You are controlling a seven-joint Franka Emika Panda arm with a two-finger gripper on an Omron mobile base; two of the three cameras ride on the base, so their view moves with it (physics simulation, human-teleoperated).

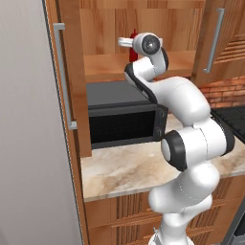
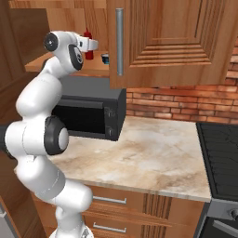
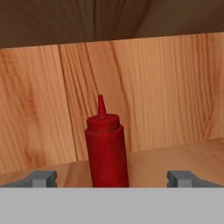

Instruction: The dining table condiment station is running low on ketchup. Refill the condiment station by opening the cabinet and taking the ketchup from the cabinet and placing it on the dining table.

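Observation:
The cabinet (image 1: 105,64) stands open, its doors (image 2: 172,42) swung wide. On its light wood shelf the ketchup (image 3: 106,146) stands upright, a slim red bottle with a pointed nozzle, close to the back wall. My gripper (image 3: 112,179) is open and reaches into the cabinet at shelf height. One fingertip (image 3: 41,178) stands left of the bottle and the other right, both apart from it and slightly short of it. From the base the ketchup (image 2: 87,46) peeks out just beyond my white hand (image 2: 91,44); the ketchup (image 1: 133,45) is partly covered by my wrist. The dining table is out of view.
A black microwave (image 1: 122,117) sits on the marble counter (image 2: 153,153) directly below the cabinet shelf, under my forearm. A small dark bowl (image 2: 105,58) rests on the shelf right of the bottle. A black stove (image 2: 218,148) lies at the right, a grey panel (image 1: 28,143) at the left.

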